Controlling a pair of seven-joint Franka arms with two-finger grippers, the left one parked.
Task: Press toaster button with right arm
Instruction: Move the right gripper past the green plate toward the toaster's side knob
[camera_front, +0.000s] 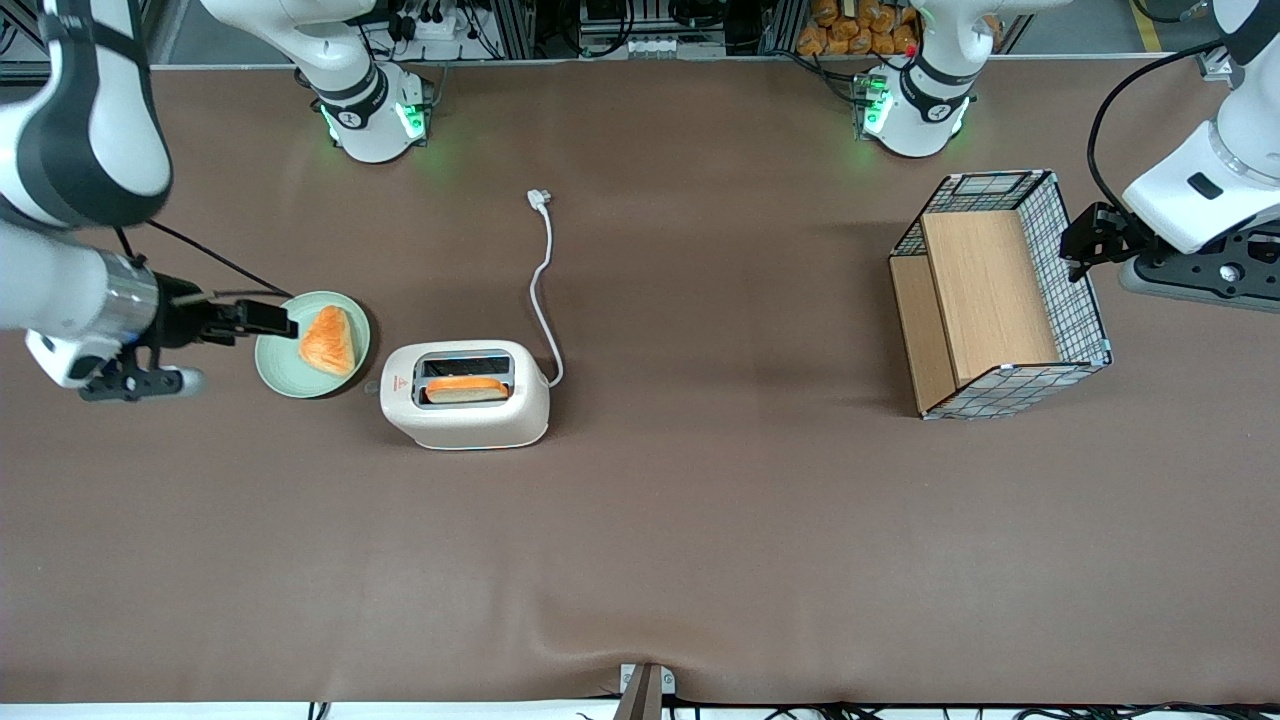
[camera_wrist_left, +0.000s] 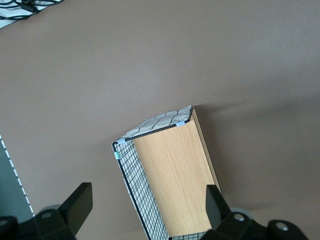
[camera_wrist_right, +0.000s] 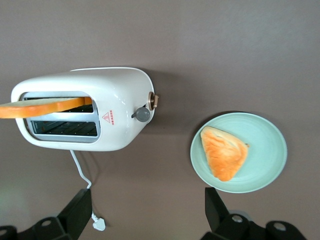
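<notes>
Cream-white toaster (camera_front: 465, 395) sits nearest the front camera, a slice of bread (camera_front: 467, 388) in one slot and its white cord (camera_front: 543, 290) trailing away; the toaster button (camera_wrist_right: 143, 114), a small grey knob, is on the end wall facing the green plate (camera_front: 276, 362) with its triangular pastry (camera_front: 327, 340). Right arm's gripper (camera_front: 268, 318) hangs above that plate's rim, jaws spread and holding nothing. Advise: bring the fingers together, drop beside the end wall, and push the knob squarely, avoiding the copper-coloured knob (camera_wrist_right: 153, 100) beside it.
</notes>
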